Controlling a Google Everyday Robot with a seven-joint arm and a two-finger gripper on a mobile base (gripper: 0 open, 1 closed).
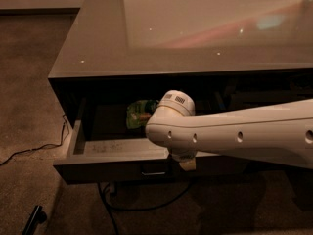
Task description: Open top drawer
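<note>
While the arm (244, 133) reaches in from the right of my view, its white bulk lies across the right half of the cabinet front and hides much of what I want to see. My target, the top drawer (110, 148), stands partly out from under the worktop (195, 28) at the cabinet's left end. Its dark front is towards me, and a strip of lighter, scuffed inner floor shows along the left and near side. A small rectangular handle (154, 172) sits on the drawer front, low and just left of the arm's end. Beneath the rounded wrist the gripper (187, 164) shows only as a small tan piece hanging at the drawer's front edge, just beside the handle on its right. Whether the jaws are open or closed, or have hold of anything, I cannot tell, since the wrist covers them from above. Inside the drawer, towards the back, lies a crumpled green packet (139, 114), with the wrist's capped end overlapping its right side. How far the drawer runs to the right is lost behind the arm. On the carpet under the drawer a dark cable (142, 207) loops along the floor. A thinner cord (29, 151) trails off to the left from beside the cabinet. A dark bar-shaped object (32, 219) lies at the lower left corner.
</note>
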